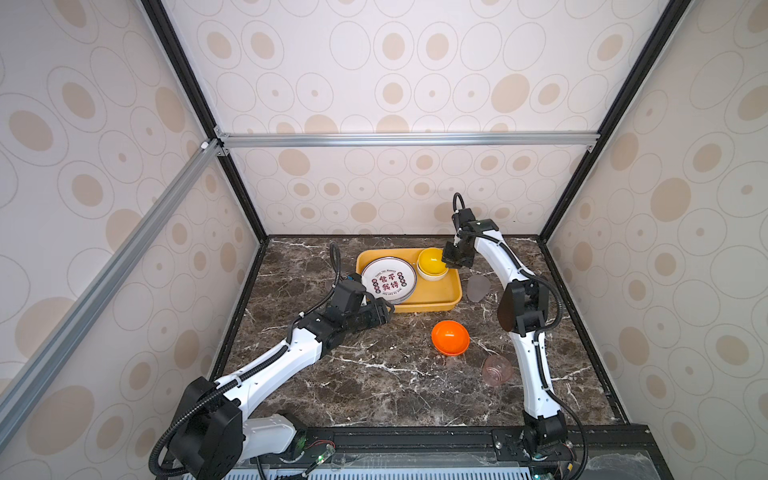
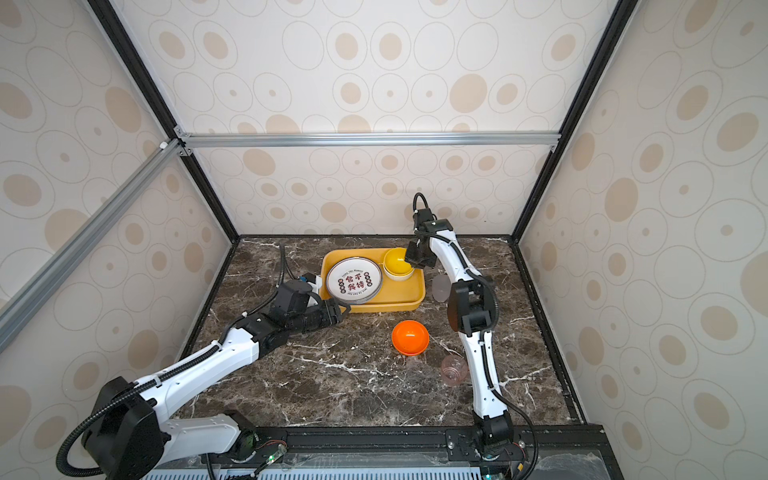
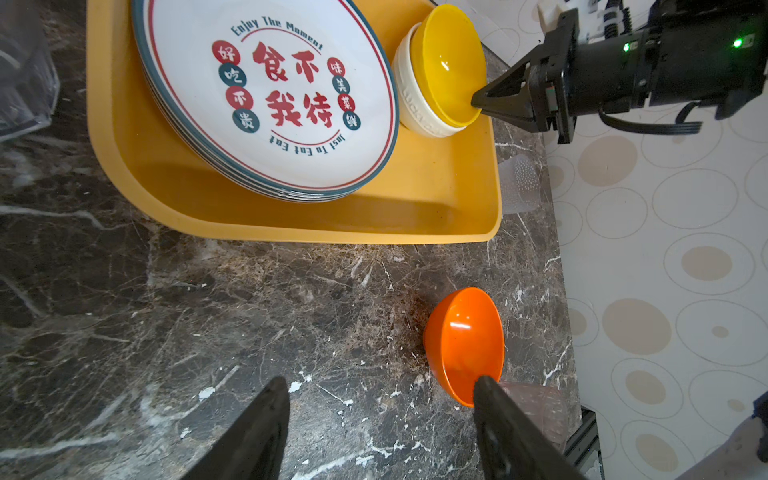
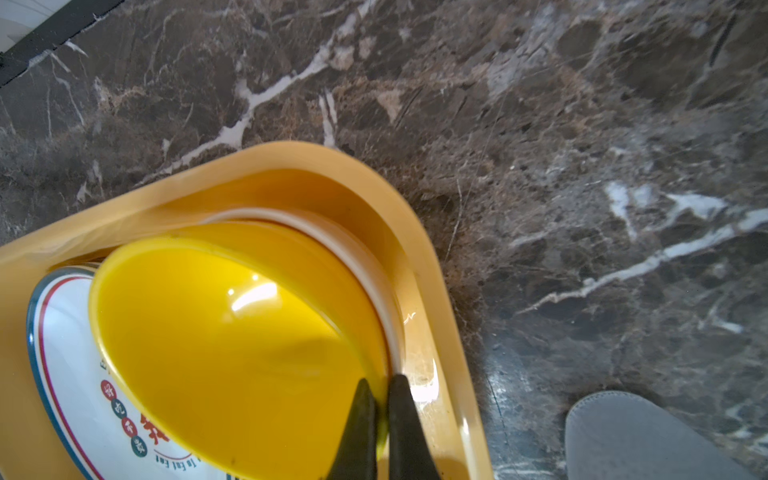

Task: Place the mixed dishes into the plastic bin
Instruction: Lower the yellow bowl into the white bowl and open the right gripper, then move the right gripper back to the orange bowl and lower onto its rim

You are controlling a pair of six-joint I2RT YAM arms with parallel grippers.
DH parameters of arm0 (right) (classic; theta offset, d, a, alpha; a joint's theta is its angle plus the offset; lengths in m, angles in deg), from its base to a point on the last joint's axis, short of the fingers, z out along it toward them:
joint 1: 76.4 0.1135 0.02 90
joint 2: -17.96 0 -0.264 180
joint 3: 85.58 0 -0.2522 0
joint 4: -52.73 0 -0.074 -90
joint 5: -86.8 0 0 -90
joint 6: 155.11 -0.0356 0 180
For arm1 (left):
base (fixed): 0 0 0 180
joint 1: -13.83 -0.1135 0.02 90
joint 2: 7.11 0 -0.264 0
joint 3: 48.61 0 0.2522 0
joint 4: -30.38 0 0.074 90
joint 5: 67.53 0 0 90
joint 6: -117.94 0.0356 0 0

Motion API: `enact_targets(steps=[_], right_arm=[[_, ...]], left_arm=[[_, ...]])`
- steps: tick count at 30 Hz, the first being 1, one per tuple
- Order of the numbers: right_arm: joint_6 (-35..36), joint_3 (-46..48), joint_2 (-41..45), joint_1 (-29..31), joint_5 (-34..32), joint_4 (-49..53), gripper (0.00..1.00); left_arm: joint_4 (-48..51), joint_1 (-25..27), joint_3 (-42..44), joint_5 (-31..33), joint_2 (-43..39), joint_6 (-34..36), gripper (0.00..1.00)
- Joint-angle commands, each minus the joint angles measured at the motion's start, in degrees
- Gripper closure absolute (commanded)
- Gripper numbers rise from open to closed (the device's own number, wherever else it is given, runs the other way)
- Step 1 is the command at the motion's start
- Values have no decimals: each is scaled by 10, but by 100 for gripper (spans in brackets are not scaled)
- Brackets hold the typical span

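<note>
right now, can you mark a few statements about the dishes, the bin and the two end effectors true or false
1. The right end effector is shut on the rim of the yellow bowl. True.
2. The orange bowl lies inside the plastic bin. False: it is on the table, outside the bin.
3. The plates with Chinese characters sit stacked in the bin. True.
4. The left end effector holds the pink cup. False: it is open and empty, and the cup is on the table.
</note>
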Motion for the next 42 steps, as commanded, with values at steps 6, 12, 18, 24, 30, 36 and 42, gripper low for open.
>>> enact_targets(steps=[6,12,18,24,30,36,42], right_arm=[[-12,-15,-11,-2,7,13,87],[-12,-15,5,-2,7,18,78],[-3,15,55,-1,-3,23,73],[5,128,153,0,-15,-15,69],[14,269,265,1,-3,-69,67],[29,413,377,2,29,-113,64],[50,532,472,1,43,-126,63]], left_arm=[[-3,-5,2,-2,-13,-8,30],[-7,-4,3,-5,-12,-8,30],[-17,-5,9,-15,-10,-10,30],[-28,-5,9,-37,-10,-6,30],[-40,5,3,-76,-6,10,30],[-53,31,-6,-103,8,20,30],[-63,62,-16,-110,30,25,30]])
